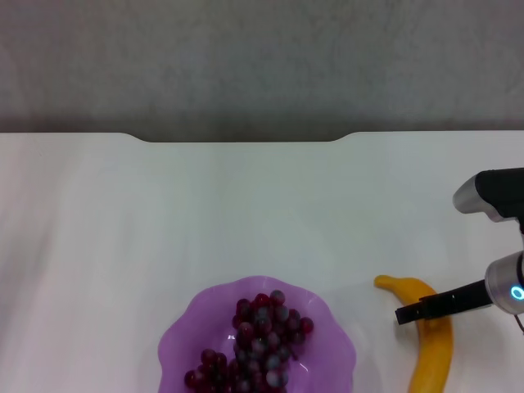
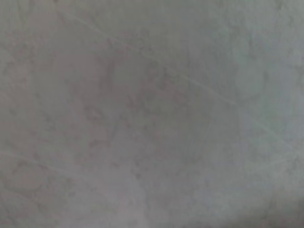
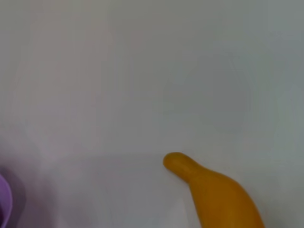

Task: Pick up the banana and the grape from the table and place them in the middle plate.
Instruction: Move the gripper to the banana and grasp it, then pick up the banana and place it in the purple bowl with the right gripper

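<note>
In the head view, the grape (image 1: 258,344) bunch is sitting in the middle plate (image 1: 184,336), while the banana (image 1: 431,336) is lying on the table (image 1: 164,221) just right of that plate. The right gripper (image 1: 407,313) is reaching in from the right over the banana's upper half; whether its fingers are parted or closed I cannot tell. The left wrist view is showing only a blank grey surface. The right wrist view is showing the banana's tip (image 3: 178,163) up close and a sliver of the plate's edge (image 3: 4,202), no fingers.
</note>
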`<state>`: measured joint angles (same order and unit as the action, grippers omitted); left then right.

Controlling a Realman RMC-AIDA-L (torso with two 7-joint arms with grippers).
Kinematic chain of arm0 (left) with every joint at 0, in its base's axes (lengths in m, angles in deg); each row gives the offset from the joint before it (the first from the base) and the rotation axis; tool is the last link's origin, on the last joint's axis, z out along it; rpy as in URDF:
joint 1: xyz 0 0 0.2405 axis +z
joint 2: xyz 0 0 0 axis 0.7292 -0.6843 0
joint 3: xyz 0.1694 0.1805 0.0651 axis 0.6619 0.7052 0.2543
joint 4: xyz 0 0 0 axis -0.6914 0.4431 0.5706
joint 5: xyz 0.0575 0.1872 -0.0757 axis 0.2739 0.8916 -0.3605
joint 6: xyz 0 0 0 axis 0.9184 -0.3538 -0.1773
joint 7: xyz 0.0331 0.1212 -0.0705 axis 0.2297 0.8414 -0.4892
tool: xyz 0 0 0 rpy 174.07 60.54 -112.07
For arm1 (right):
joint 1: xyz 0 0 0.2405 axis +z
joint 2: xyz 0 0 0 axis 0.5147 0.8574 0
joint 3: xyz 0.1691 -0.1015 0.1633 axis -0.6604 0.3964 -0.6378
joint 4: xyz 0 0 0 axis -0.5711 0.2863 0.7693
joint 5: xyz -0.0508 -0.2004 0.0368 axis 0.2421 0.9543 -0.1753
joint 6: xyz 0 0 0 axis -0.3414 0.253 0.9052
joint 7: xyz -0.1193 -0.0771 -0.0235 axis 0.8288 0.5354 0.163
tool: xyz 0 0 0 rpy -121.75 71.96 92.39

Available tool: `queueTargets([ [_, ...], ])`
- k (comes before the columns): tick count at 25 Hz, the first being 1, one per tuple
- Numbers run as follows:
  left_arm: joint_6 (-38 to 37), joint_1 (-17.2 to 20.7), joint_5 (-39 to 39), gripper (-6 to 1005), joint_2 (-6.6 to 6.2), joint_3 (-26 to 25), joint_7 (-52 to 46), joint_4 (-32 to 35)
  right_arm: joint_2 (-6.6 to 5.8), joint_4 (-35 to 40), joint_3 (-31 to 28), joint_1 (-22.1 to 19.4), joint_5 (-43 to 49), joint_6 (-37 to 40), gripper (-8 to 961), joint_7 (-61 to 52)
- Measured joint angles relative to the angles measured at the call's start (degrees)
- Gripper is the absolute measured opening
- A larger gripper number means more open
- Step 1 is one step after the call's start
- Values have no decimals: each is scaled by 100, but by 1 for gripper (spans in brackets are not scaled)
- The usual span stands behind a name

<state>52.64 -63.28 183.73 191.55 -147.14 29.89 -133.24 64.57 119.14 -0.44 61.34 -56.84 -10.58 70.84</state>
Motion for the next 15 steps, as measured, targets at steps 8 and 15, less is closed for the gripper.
queueTargets([
  [8,0,1,0,866,0,6,3,4,5,55,-2,4,-11,131,776,89],
  [15,7,-2,143,865,11,35,-33,4,11,157,0,-17,-13,190,545,225],
])
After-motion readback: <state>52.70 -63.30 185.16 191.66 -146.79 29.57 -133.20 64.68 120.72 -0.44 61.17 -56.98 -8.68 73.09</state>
